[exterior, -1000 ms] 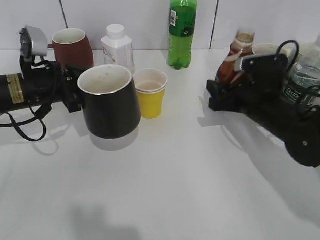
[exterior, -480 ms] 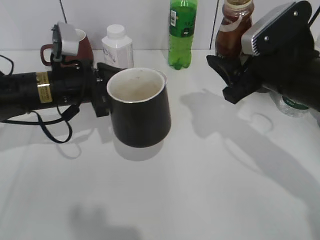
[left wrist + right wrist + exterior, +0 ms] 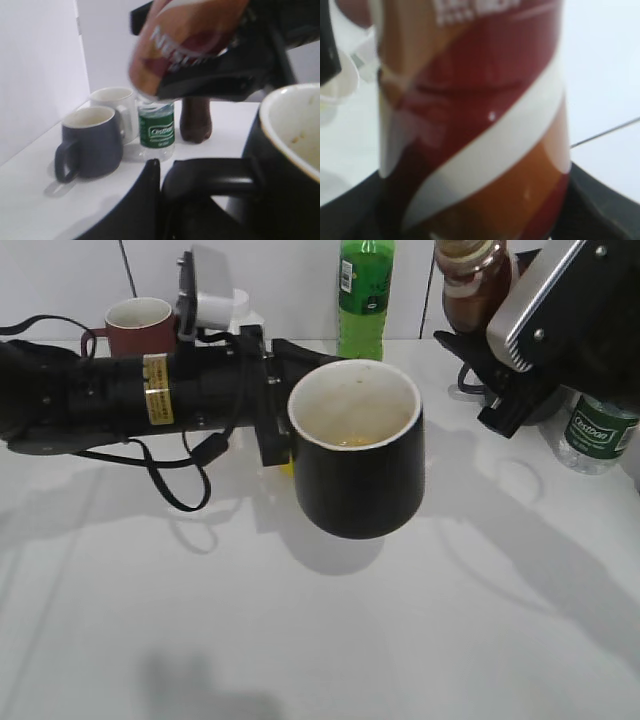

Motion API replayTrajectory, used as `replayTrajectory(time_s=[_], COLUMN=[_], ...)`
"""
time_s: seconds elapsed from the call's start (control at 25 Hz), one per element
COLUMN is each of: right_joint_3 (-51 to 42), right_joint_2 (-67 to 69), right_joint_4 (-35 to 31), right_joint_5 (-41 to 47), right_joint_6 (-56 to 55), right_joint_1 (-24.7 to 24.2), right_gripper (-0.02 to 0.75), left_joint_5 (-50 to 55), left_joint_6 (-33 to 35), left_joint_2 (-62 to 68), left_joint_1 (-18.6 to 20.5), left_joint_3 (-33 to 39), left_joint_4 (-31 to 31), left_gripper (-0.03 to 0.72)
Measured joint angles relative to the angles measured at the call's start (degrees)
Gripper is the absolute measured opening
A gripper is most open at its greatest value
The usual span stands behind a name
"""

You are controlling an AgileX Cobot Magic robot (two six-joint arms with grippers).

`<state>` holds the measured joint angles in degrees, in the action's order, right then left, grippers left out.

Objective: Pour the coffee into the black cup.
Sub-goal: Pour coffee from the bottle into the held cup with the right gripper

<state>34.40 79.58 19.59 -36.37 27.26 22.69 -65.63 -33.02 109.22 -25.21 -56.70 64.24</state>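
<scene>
The black cup (image 3: 355, 465) hangs in the air over the middle of the table, its off-white inside showing. My left gripper (image 3: 275, 425) is shut on its loop handle (image 3: 215, 177). The cup's rim fills the right of the left wrist view (image 3: 292, 130). The brown-orange coffee bottle (image 3: 470, 285) with the white swirl is held high at the back right. My right gripper (image 3: 485, 345) is shut round its body. The bottle fills the right wrist view (image 3: 470, 125) and shows tilted at the top of the left wrist view (image 3: 185, 40). I see no liquid flowing.
A green bottle (image 3: 365, 300) and a maroon mug (image 3: 135, 325) stand at the back wall. A water bottle (image 3: 595, 430) stands at the right edge. A dark grey mug (image 3: 92, 142), a white mug (image 3: 117, 107) and a dark brown bottle (image 3: 196, 120) stand near it.
My left arm has carried the black cup right and higher, to the middle. My right gripper has lifted the coffee bottle off the table and up to the top of the view.
</scene>
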Motion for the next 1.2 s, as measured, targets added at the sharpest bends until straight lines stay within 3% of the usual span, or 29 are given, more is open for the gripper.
replayTrajectory(time_s=[0.68,1.2], right_joint_3=[0.4,0.4], right_joint_2=[0.0,0.0], right_joint_4=[0.0,0.0], right_joint_5=[-0.4,-0.5], right_joint_6=[27.1,36.3], right_joint_1=[0.0,0.0], right_gripper=[0.535,0.535], left_joint_5=[3.8,7.4], left_joint_6=[-3.7,-4.6], left_joint_2=[0.0,0.0], left_joint_1=[-2.0,-2.0], left_joint_3=[-1.5,-1.5], left_joint_4=[1.2,3.0], left_gripper=[0.037,0.037])
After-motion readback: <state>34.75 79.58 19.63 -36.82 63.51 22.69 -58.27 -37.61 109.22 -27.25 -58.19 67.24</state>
